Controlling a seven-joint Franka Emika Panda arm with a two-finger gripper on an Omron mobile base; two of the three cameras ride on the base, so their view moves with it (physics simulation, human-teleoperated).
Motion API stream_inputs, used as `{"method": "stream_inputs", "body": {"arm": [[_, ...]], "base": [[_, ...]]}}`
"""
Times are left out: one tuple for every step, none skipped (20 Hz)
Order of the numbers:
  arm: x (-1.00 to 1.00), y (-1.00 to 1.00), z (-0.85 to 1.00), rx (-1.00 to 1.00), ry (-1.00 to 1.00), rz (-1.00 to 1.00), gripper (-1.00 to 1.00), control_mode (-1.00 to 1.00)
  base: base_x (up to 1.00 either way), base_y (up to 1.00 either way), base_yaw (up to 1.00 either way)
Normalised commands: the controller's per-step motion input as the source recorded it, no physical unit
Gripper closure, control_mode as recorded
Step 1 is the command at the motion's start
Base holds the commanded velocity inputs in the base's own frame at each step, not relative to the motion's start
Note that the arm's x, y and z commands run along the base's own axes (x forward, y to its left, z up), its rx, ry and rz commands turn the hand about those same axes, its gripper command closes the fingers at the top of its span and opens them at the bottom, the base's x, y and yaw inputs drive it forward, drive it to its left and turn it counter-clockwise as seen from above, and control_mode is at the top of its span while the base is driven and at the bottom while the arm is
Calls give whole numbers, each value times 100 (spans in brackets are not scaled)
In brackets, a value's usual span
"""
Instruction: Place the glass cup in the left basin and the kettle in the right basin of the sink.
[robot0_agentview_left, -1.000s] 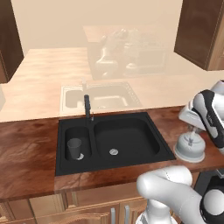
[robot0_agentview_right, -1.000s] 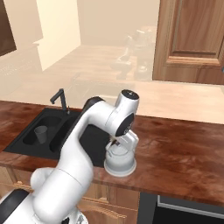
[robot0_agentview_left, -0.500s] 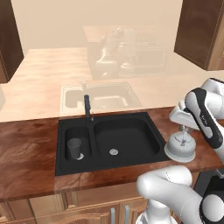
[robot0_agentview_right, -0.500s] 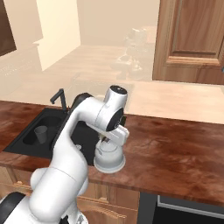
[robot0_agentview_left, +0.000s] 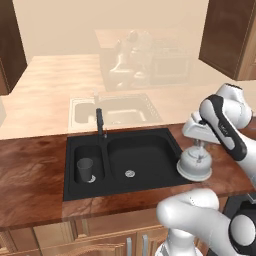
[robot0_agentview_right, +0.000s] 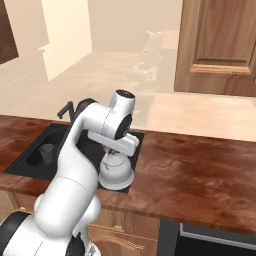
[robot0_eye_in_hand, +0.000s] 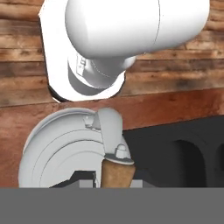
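The kettle (robot0_agentview_left: 194, 166) is a squat silvery dome with a thin arched handle. It hangs just over the right rim of the black sink (robot0_agentview_left: 120, 187). My gripper (robot0_agentview_left: 198, 145) is shut on the handle from above. In the hand view the kettle (robot0_eye_in_hand: 61, 153) fills the lower left, its white handle (robot0_eye_in_hand: 114, 168) running down to a brown grip at my gripper, with dark basin to the right. The right basin (robot0_agentview_left: 142, 152) lies directly left of the kettle. The glass cup (robot0_agentview_left: 85, 169) stands upright in the left basin (robot0_agentview_left: 91, 152), also seen as the cup (robot0_agentview_right: 46, 152) far left of the kettle (robot0_agentview_right: 116, 172).
A slim black faucet (robot0_agentview_left: 100, 123) rises behind the divider between the basins. Dark wood counter (robot0_agentview_right: 190, 170) stretches right of the sink. My own white arm (robot0_agentview_right: 82, 145) arches over the sink. Wooden cabinets (robot0_agentview_left: 230, 35) hang upper right.
The gripper has carried the kettle leftward, from the counter right of the sink to the sink's right rim. The cup has stayed put.
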Motion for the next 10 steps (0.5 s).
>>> {"method": "stream_inputs", "body": {"arm": [[29, 36, 0, 0, 0, 14, 100, -100], [33, 34, 0, 0, 0, 14, 100, -100], [34, 30, 0, 0, 0, 14, 100, -100], [37, 30, 0, 0, 0, 14, 100, -100], [41, 31, 0, 0, 0, 14, 100, -100], [43, 31, 0, 0, 0, 14, 100, -100], [42, 31, 0, 0, 0, 14, 100, -100], [39, 29, 0, 0, 0, 13, 100, -100], [41, 26, 0, 0, 0, 13, 100, -100], [43, 27, 0, 0, 0, 13, 100, -100]], "base": [[0, 0, 0], [0, 0, 0], [0, 0, 0], [0, 0, 0], [0, 0, 0], [0, 0, 0], [0, 0, 0], [0, 0, 0], [0, 0, 0], [0, 0, 0]]}}
